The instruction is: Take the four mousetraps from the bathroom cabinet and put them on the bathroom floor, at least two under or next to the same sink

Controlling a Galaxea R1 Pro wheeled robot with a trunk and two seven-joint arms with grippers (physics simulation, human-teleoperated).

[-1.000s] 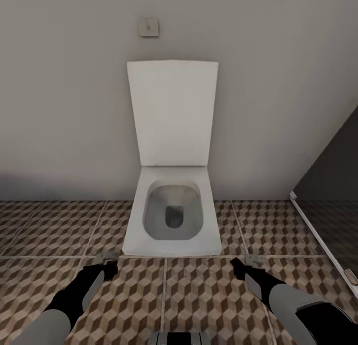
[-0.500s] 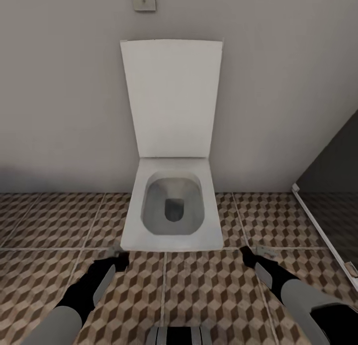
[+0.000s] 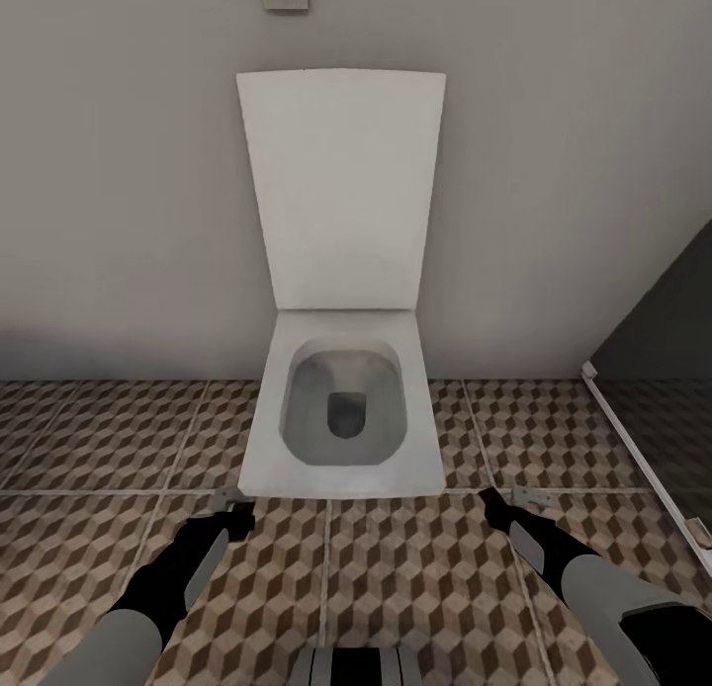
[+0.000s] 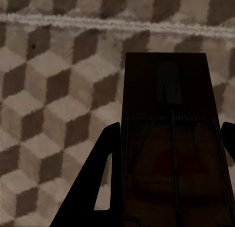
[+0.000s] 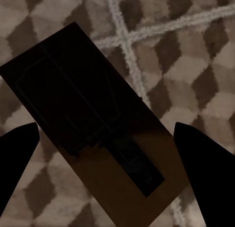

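- My left claw (image 3: 233, 505) hangs low over the bathroom floor (image 3: 415, 587), clenched on the first mousetrap (image 4: 169, 114). The board's long edges sit against both fingers. The grip looks to be on the edges alone, so a jolt could let the flat board slide out and land wherever it falls.
- My right claw (image 3: 512, 501) is closed on the second mousetrap, its fingers (image 5: 200, 153) against both sides of the board. That trap lies skewed between them over a grout crossing.
- The main risk is the spot. I am facing the toilet (image 3: 341, 469), and traps left here are on the right floor, but I judge they would not count as beside a sink.
- The front rim of the toilet is just beyond both claws, near the left one especially. A forward reach or roll could knock a claw against it.
- The dark glass panel (image 3: 663, 370) stands to the far right, so a wide turn that way could clip my right arm.
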